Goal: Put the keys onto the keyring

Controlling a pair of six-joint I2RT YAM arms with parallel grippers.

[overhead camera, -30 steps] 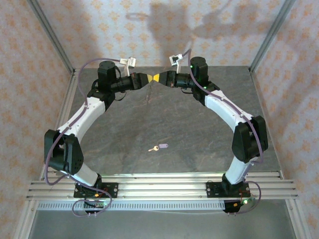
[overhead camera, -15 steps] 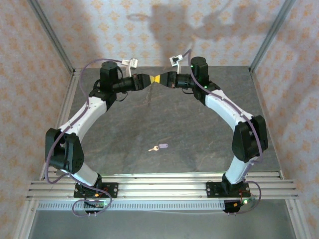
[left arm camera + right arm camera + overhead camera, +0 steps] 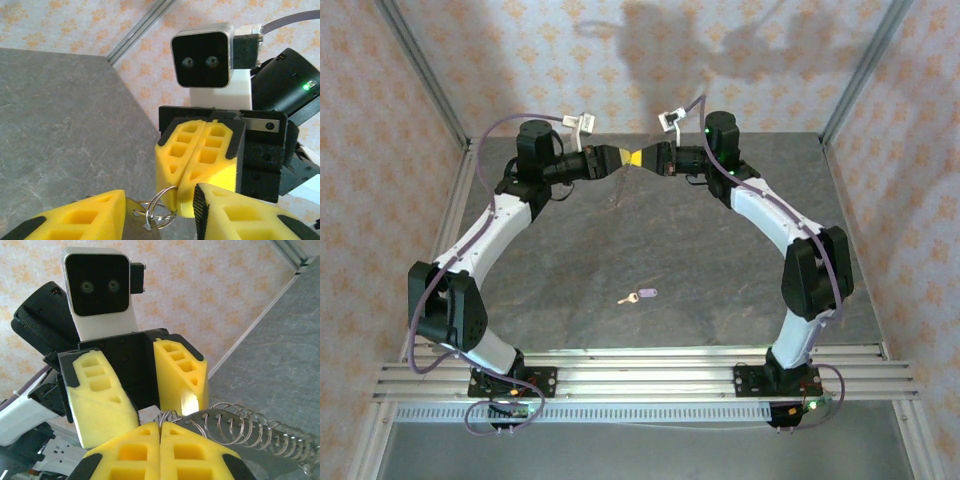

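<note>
While both arms meet tip to tip over the far side of the table (image 3: 720, 260), the top view shows me the key (image 3: 640, 296) lying flat near the middle, well apart from both of them. Its long axis runs roughly left-right, with the lilac head to the right and the blade pointing left and slightly toward the bases.

From the left wrist, the left gripper (image 3: 159, 212) stands partly open, and the keyring (image 3: 161, 194) sits in the gap. I cannot tell whether either pad touches it. The right gripper (image 3: 181, 195) is closed on the ring's wire.

From the right wrist, the right gripper's fingers are pressed together on the keyring, and its small loops trail off to the right.

I judge the ring is being presented and the key is not yet fetched. Next the left gripper should close on the keyring, and then the right one should open.
</note>
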